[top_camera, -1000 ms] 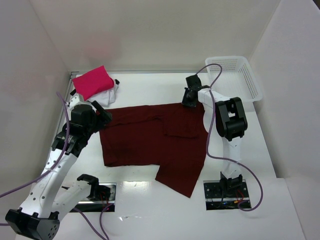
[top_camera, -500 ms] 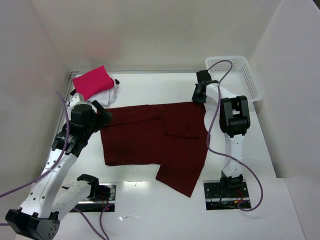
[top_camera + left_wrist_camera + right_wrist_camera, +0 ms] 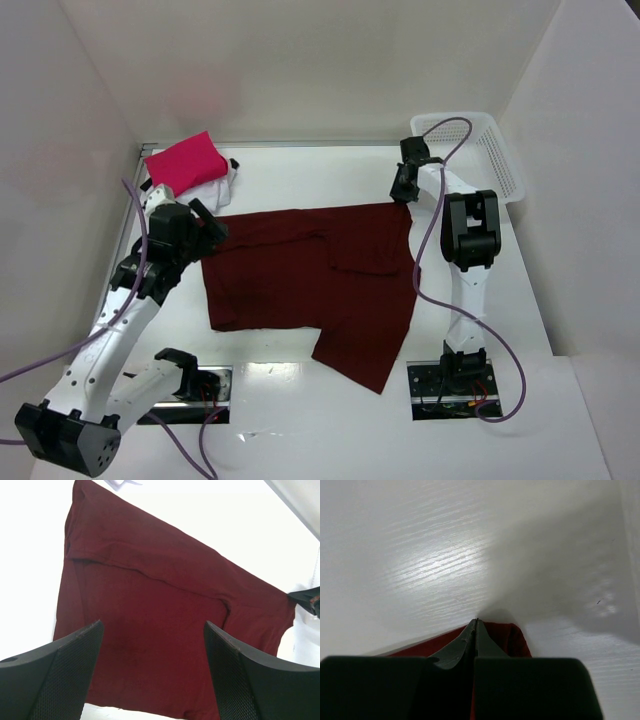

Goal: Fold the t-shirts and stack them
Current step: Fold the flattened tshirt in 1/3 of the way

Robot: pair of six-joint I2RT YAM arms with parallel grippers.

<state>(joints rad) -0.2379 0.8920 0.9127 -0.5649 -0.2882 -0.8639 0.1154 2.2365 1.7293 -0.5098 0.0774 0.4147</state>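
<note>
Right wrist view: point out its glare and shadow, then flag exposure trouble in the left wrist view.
Right wrist view: bright glare patch on the white table, upper left; soft grey shadow fans upper right from the shut right gripper. Left wrist view: the table is blown out to featureless white, while the dark maroon cloth t-shirt shows its folds clearly.

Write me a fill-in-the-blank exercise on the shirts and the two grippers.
The right gripper is ___ on a far corner of the maroon t-shirt. The left gripper hovers with jaws ___ over that shirt's left edge. The pink-red t-shirt lies ___ into a small rectangle on the white t-shirt. The basket stands in the far ___ corner.
Missing words: shut; open; folded; right.
</note>
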